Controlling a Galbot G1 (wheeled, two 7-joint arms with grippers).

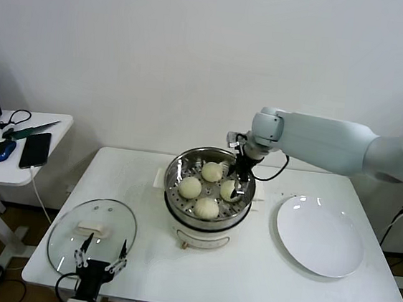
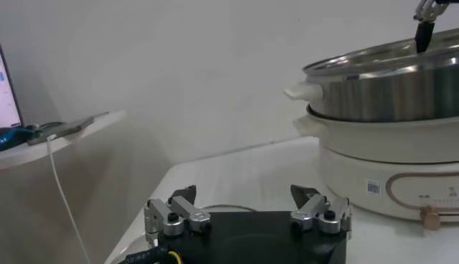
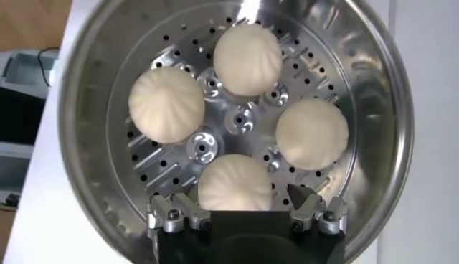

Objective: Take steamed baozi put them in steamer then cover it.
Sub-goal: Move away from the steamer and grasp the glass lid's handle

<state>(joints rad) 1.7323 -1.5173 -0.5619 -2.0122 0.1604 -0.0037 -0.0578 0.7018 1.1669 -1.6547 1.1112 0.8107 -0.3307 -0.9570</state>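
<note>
White table (image 1: 245,285) under my head camera holds the steamer (image 1: 206,220) with all four baozi (image 1: 190,187) on its tray, my right gripper (image 1: 238,189) low over the bun on the plate (image 1: 320,238) side, and the cover (image 1: 93,235) lying flat near my left gripper (image 1: 100,262). From my left wrist, those fingers (image 2: 179,211) stand spread and empty, the pot well apart. My right wrist shows released fingers (image 3: 314,208) straddling one bun, so I judge loading done and only covering left.
</note>
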